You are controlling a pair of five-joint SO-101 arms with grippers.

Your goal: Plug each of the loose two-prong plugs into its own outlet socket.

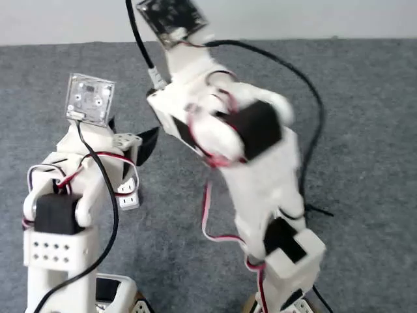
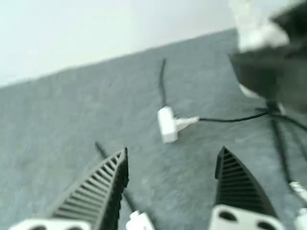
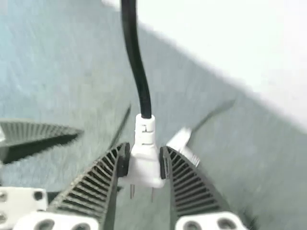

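Grey carpet [image 1: 365, 98] is being used as the work surface, and the outlet socket [image 1: 128, 193] is being taken as reference: in the high view it is lying tight against the left arm [image 1: 65, 195]. The right arm [image 1: 260, 163] is being carried well to the side of the socket, folded high over the carpet. The left gripper [image 2: 173, 149] is being held spread wide with nothing between its fingers, poised just past the socket on the side away from that arm's base. The right gripper [image 3: 144, 148] is being pressed onto a white two-prong plug [image 3: 145, 165], which is pinched by its body with the black cord [image 3: 135, 62] running up and the prongs [image 3: 132, 191] pointing down, bare. Its gap to the socket is still wide. A second plug [image 2: 167, 125] is seated in another socket farther past the first, apart from both grippers. The step in hand is being judged as carrying the gripped plug to the socket; one plug is being judged as seated already. The next move is being judged to call for the prongs to be lined up over one pair of slots and pushed straight in, probably with the socket steadied by the free gripper.
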